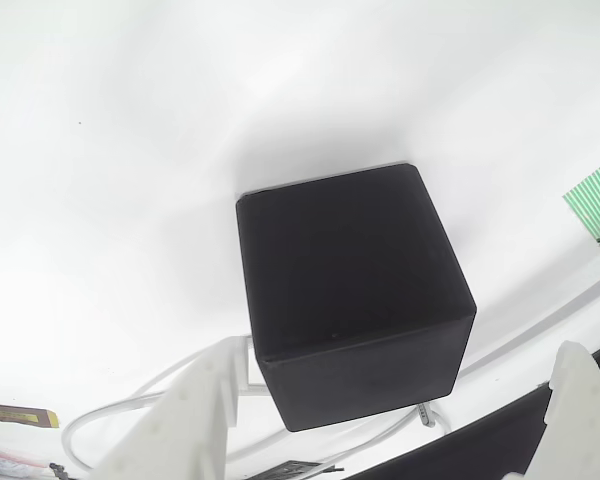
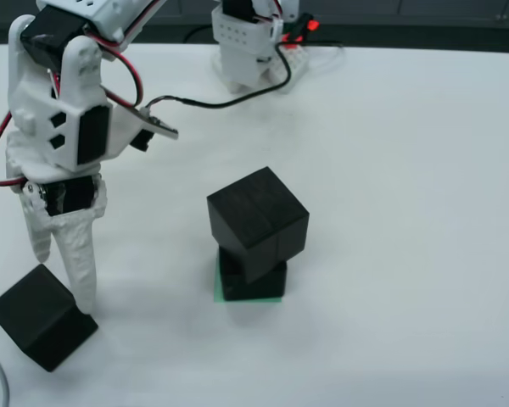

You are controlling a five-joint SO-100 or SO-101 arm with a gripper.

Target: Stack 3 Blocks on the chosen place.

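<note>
The tool [image 2: 64, 267] hangs over the left part of the table [image 2: 407, 212] in the fixed view, its white fingers [image 2: 81, 263] pointing down and spread wide, with nothing held between them. Directly below and slightly in front lies the third block [image 2: 41, 316], resting on the table and turned at an angle to the view. In the wrist view this block [image 1: 350, 295] sits between the two finger tips, a little ahead of them, and neither finger seems to touch it. The other two blocks are to the right in the fixed view: the lower block [image 2: 250, 280] stands on the green striped patch [image 2: 219, 292], and the upper block [image 2: 259, 222] sits on it, twisted and overhanging. The stack looks not well aligned, so placing a third one may be risky. Between the loose block and the stack the table is free, while the table edge is close on the left.
</note>
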